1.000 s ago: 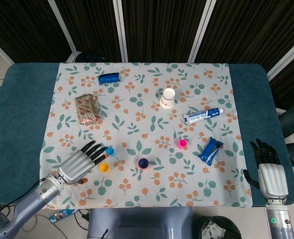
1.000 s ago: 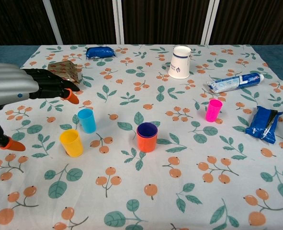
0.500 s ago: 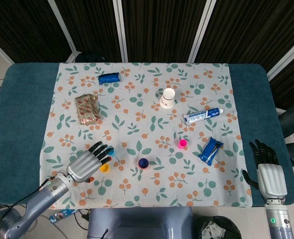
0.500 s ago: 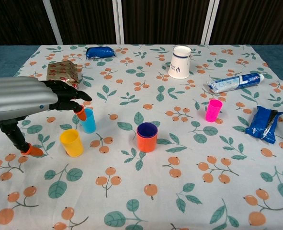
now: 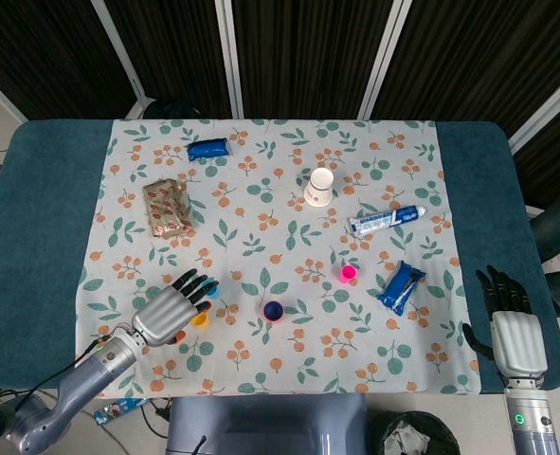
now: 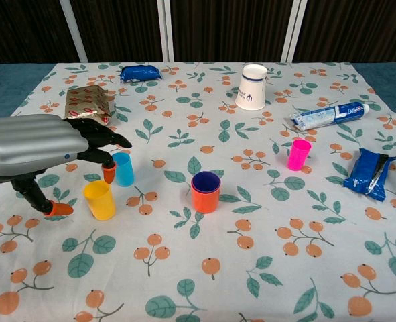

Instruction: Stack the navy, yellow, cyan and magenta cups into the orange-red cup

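The fingers [image 6: 97,137] of the left hand [image 6: 33,146] are spread and hold nothing; the orange-tipped thumb points down to the left of the yellow cup [image 6: 100,199] while the dark fingertips reach over it toward the cyan cup [image 6: 122,168]. That straddling pose looks like a set-up for closing around the yellow cup, which would be next in the stacking order: the navy cup [image 6: 206,181] already sits nested inside the orange-red cup [image 6: 205,198] near the middle of the bench [image 6: 204,282]. In the head view the left hand [image 5: 171,309] covers part of the yellow cup [image 5: 200,319] and part of the cyan one.

The magenta cup [image 6: 298,153] stands apart to the right, near the toothpaste tube [image 6: 329,115] and the blue snack packet [image 6: 370,172], waiting its turn. The right hand [image 5: 512,327] rests at the bench's right edge, fingers extended and empty, clear of the left hand's work.

Compared with a second ago, the left hand has dropped lower, with the thumb now nearer the cloth. All cups and the right hand are where they were.
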Available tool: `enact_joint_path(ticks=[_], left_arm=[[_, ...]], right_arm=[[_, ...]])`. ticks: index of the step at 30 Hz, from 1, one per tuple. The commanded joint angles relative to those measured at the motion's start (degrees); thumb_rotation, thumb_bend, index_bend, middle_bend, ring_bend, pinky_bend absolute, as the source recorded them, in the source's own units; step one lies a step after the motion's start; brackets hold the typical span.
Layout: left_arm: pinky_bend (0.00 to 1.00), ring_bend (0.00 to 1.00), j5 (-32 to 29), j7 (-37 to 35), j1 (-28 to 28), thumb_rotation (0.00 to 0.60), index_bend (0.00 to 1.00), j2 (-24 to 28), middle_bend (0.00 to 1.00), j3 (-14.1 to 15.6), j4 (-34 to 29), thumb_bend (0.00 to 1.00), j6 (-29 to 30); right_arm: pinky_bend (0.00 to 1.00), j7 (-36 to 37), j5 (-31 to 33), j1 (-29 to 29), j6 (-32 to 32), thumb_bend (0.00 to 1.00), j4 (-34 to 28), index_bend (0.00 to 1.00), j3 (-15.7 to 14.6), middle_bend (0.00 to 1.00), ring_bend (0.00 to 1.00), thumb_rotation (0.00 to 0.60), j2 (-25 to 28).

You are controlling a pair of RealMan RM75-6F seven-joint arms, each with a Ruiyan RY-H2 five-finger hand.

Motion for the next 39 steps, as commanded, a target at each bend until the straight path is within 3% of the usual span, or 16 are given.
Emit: enact_joint_path(ticks=[1, 26, 39], left_arm=[[0.0, 0.0, -0.24, -0.07, -0.17, 0.6, 0.39, -0.5, 0.06, 0.12, 0.43, 0.24, 0.3], [0.0, 0.0, 1.83, -3.34, -0.94, 0.6, 0.38, -2.96, 0.06, 1.33, 3.88, 0.24, 3.26], [0.0, 0.0, -0.17, 0.0, -1.32, 0.6, 0.46, -3.55, 0.1, 1.68, 4.11, 0.26, 3.1]], right_arm=[[0.1, -0.06, 0.05, -0.06, -0.13, 0.39, 0.0, 0.0, 0.13, 0.0, 0.0, 0.6, -0.05], [0.1, -1.14, 0.81, -0.57, -1.3, 0.39, 0.05, 0.0, 1.32, 0.0, 0.0, 0.6, -0.48], [0.1, -1.28, 1.1, -0.86, -1.45, 0.39, -0.27, 0.0, 1.82, 0.0, 0.0, 0.6, -0.58]])
